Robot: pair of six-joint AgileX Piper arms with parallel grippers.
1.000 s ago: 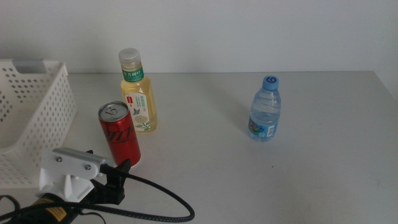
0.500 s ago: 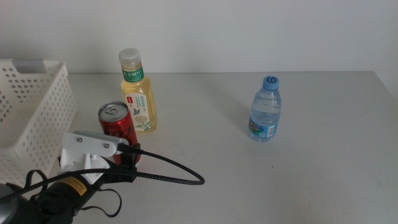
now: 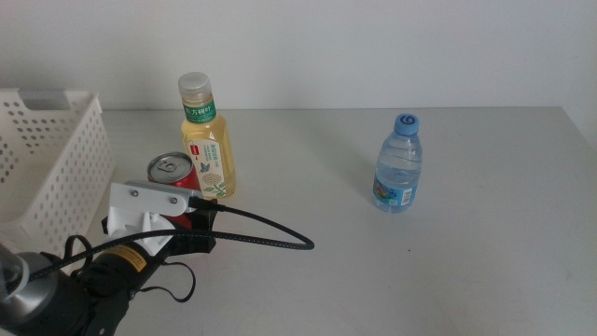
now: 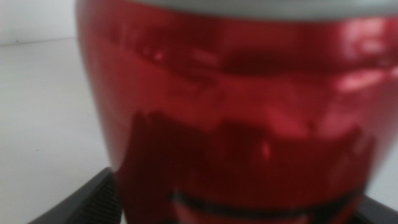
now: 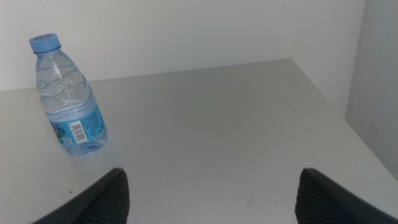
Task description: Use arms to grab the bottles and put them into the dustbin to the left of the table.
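The tall red soda can (image 3: 172,170) stands on the table (image 3: 448,271) just in front of the yellow tea bottle (image 3: 208,140). My left arm comes in from the lower left, and its gripper (image 3: 193,220) is right at the can, mostly hidden behind its white camera mount. In the left wrist view the can (image 4: 236,93) fills the picture between the open jaws of the left gripper (image 4: 239,193). The small water bottle (image 3: 398,164) with its blue cap stands alone at the right. My right gripper (image 5: 211,202) waits open, well short of the water bottle (image 5: 67,99).
The white perforated dustbin (image 3: 56,159) stands at the table's left edge, close beside the can. A thick black cable (image 3: 270,235) loops from the left arm over the table. The table's right edge (image 5: 339,106) runs near the right gripper.
My left arm has pushed forward and up from the bottom edge until its gripper reached the red can. The bottles and the dustbin have not moved.
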